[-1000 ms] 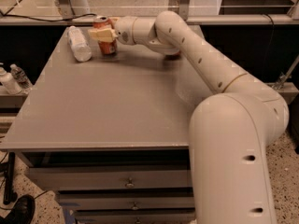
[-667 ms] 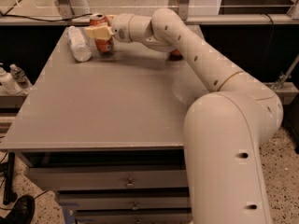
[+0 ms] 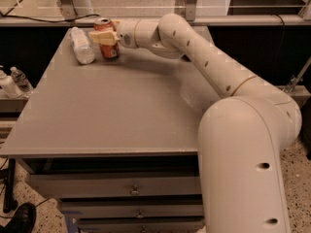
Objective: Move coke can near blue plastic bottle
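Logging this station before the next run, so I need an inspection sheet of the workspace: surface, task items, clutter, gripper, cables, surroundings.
Surface: grey table, drawers below.
Job's things: coke can upright near the far-left corner; plastic bottle lying on its side just left of it, contact unclear.
Clutter: an object partly hidden behind the arm, on the table's right side.
Grippers: gripper at the far left, shut on the can.
Cables: black cable along the far ledge.
Surroundings: small bottles on a low shelf at left; shoe on the floor.
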